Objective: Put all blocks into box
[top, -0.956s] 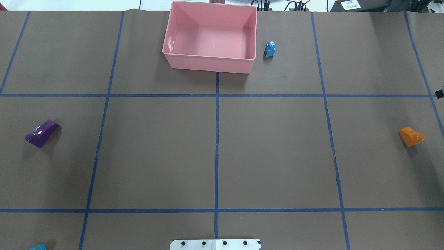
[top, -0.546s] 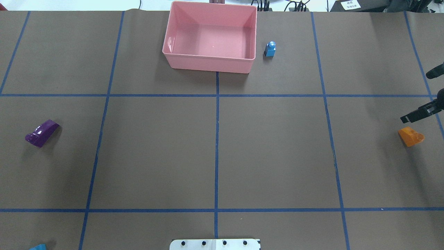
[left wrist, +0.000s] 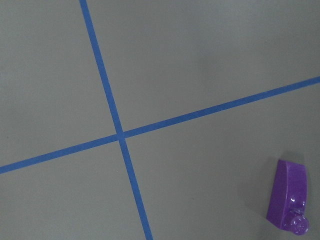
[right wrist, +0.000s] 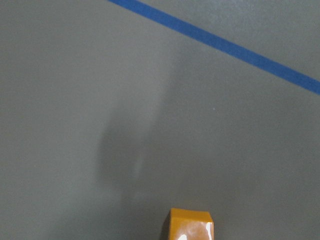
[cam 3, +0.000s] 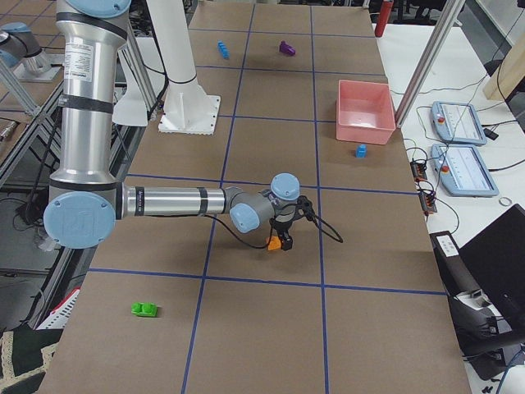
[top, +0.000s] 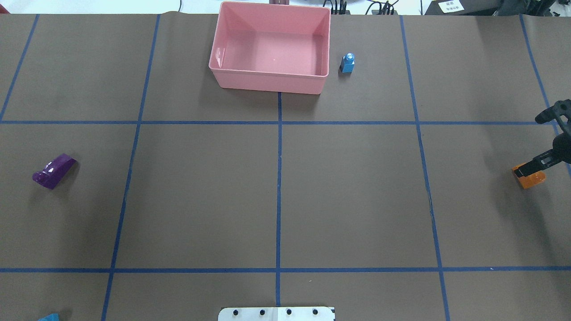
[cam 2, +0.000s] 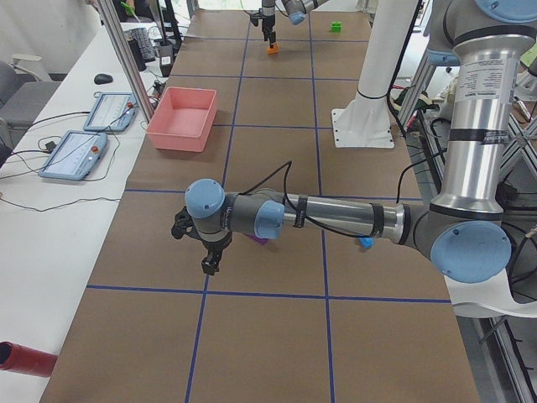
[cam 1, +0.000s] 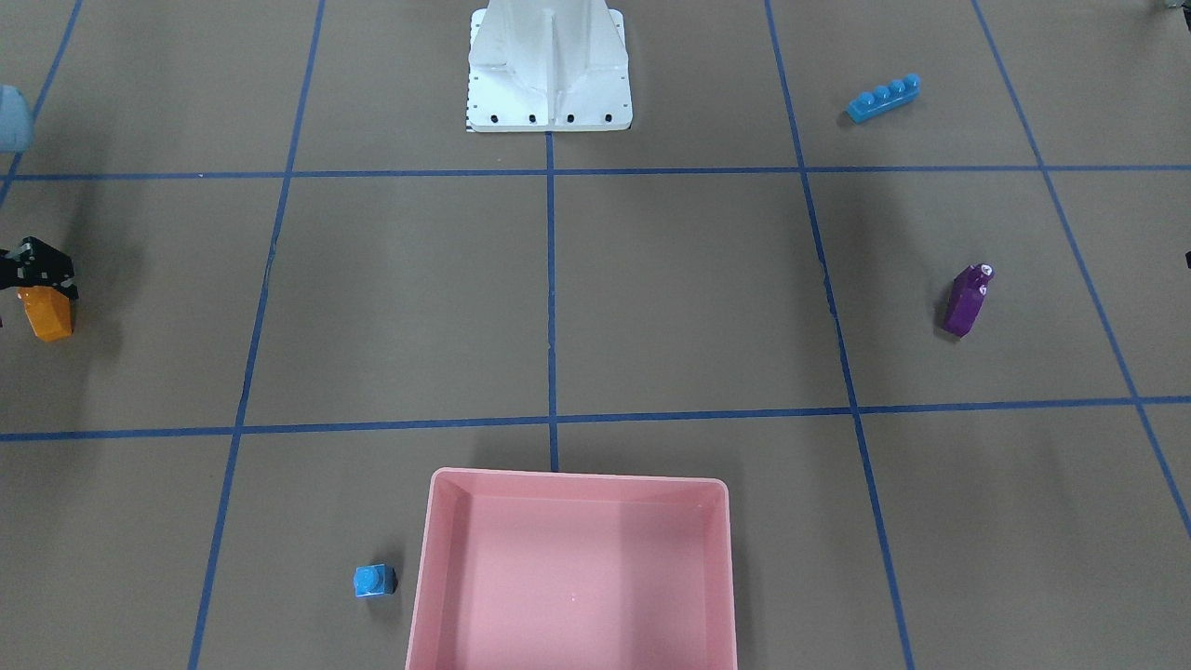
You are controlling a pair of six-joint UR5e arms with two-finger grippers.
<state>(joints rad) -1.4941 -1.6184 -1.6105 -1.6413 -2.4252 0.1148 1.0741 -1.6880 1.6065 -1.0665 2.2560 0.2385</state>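
Note:
The orange sloped block (top: 531, 180) lies at the table's right edge. My right gripper (top: 527, 171) is down over its far side, and its jaws look open, one finger across the block's top edge; it also shows in the front view (cam 1: 42, 284). The purple sloped block (top: 54, 171) lies at the left. The small blue cube (top: 347, 63) stands right of the empty pink box (top: 267, 84). The long blue bar (cam 1: 883, 98) and the green block (cam 3: 145, 309) lie near the robot's side. My left gripper (cam 2: 207, 267) hovers near the purple block; I cannot tell its state.
The white metal base (cam 1: 549, 74) stands at the robot's side of the table. Blue tape lines divide the brown surface. Operator consoles (cam 3: 455, 123) lie on the bench beyond the box.
My right gripper came in from the right edge and dropped onto the orange block. No block has moved.

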